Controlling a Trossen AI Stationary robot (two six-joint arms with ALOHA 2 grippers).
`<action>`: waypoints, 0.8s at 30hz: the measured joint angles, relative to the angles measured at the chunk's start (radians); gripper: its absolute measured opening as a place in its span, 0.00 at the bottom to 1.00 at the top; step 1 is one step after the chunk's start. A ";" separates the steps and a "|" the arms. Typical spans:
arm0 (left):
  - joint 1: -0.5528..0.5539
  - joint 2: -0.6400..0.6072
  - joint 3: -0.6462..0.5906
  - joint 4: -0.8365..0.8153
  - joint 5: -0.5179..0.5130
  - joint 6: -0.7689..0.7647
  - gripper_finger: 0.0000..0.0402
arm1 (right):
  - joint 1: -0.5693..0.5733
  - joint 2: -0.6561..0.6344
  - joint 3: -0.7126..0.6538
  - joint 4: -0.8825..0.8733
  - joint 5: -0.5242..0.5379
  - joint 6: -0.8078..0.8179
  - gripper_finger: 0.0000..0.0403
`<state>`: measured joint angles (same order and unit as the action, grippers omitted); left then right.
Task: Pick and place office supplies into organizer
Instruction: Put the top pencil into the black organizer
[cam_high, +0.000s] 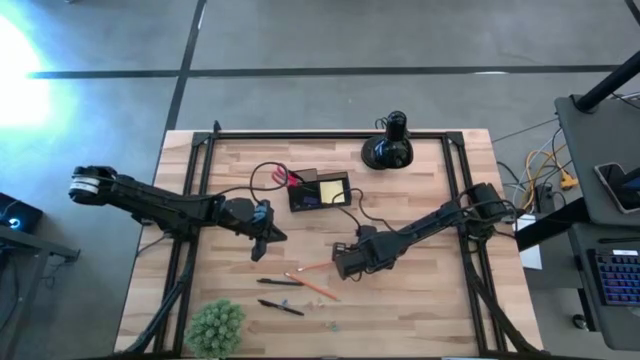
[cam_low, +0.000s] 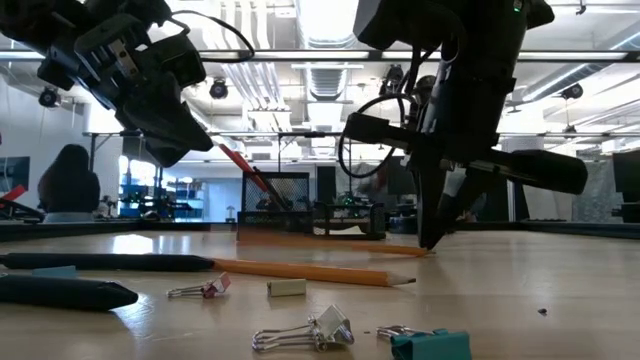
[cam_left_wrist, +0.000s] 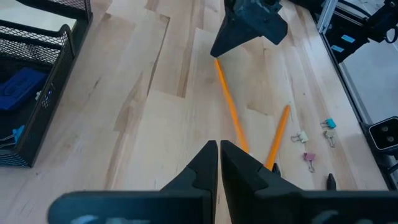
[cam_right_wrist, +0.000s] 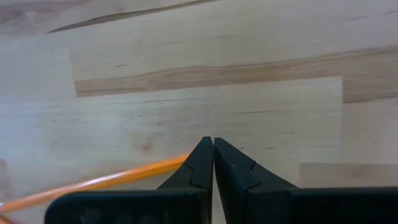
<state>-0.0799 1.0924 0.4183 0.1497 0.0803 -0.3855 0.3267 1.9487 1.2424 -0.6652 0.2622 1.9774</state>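
The organizer (cam_high: 320, 190), a dark mesh box, stands mid-table, with the red-handled scissors (cam_high: 288, 178) at its left end. Two orange pencils (cam_high: 314, 267) (cam_high: 318, 288) and two black pens (cam_high: 280, 283) (cam_high: 282, 307) lie on the wood nearer the front. My left gripper (cam_high: 268, 236) is shut and hangs above the table left of the pencils, touching nothing (cam_left_wrist: 219, 149). My right gripper (cam_high: 340, 263) is shut, with its tips down at the right end of the farther pencil (cam_right_wrist: 209, 142). My right gripper comes from above, pointing down, with its fingertips (cam_low: 430, 243) on or just over the table. The pencil's right end (cam_right_wrist: 177, 163) runs in behind one finger (cam_right_wrist: 198, 163). No gap shows between the fingers, so I cannot tell whether the end is pinched or only touched. The pencil lies flat on the table.
A green fuzzy plant ball (cam_high: 215, 325) sits at the front left edge. A black round-based knobbed object (cam_high: 388, 146) stands at the far edge. Small binder clips (cam_low: 305, 333) and a teal piece (cam_low: 430, 345) lie near the front. Black cables run by the organizer.
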 joint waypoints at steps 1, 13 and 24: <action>0.000 0.000 0.000 0.000 0.000 0.000 0.01 | 0.000 0.000 -0.001 -0.001 0.000 0.000 0.02; -0.005 0.006 -0.001 0.024 0.004 -0.001 0.01 | 0.000 0.000 -0.015 0.003 -0.001 -0.022 0.02; -0.005 0.093 -0.001 0.088 0.046 -0.002 0.01 | -0.012 -0.043 -0.005 -0.002 -0.081 -0.459 0.02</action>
<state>-0.0853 1.1856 0.4176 0.2373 0.1265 -0.3871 0.3149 1.9054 1.2373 -0.6668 0.1815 1.5181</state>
